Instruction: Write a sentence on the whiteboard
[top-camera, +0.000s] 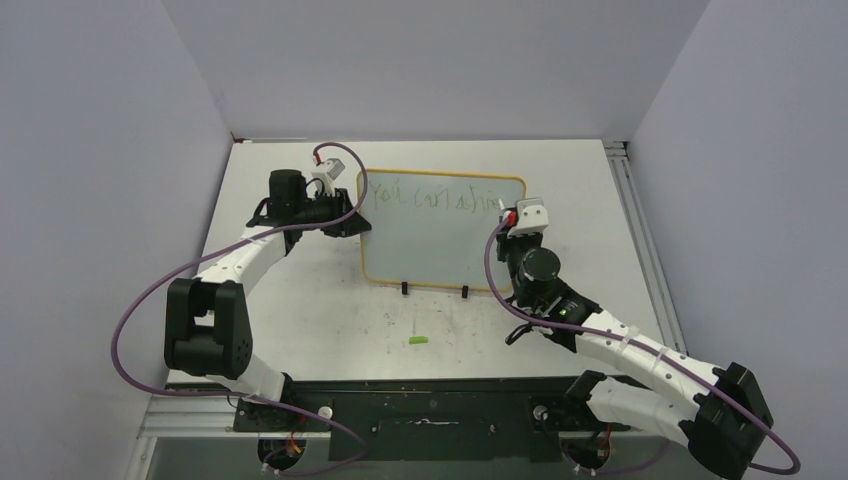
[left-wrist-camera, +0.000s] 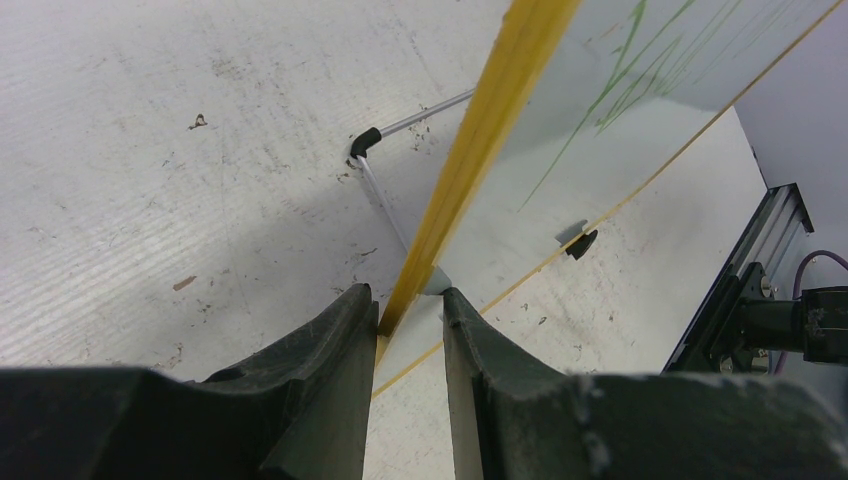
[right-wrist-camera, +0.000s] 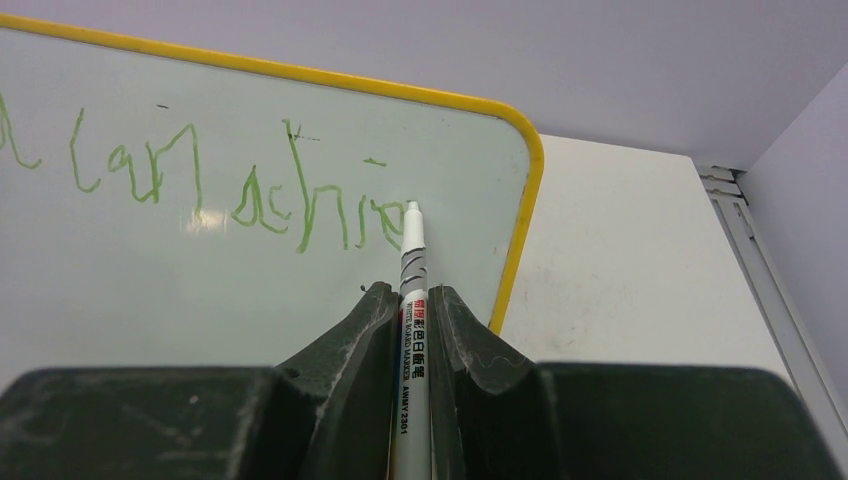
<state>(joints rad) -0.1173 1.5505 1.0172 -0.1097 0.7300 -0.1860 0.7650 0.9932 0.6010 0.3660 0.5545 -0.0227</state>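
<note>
Right wrist: my right gripper (right-wrist-camera: 412, 296) pinches the slim marker (right-wrist-camera: 412, 250), tip at the glossy whiteboard (right-wrist-camera: 200, 300) by the sentence (right-wrist-camera: 297, 200); left gripper (left-wrist-camera: 408, 300) clamps its thin yellow edge.

I work in a lab test cell — plain pale walls (top-camera: 90, 150) close around my white table (top-camera: 320, 320), aluminium rail (top-camera: 645, 240) along its edge.
</note>
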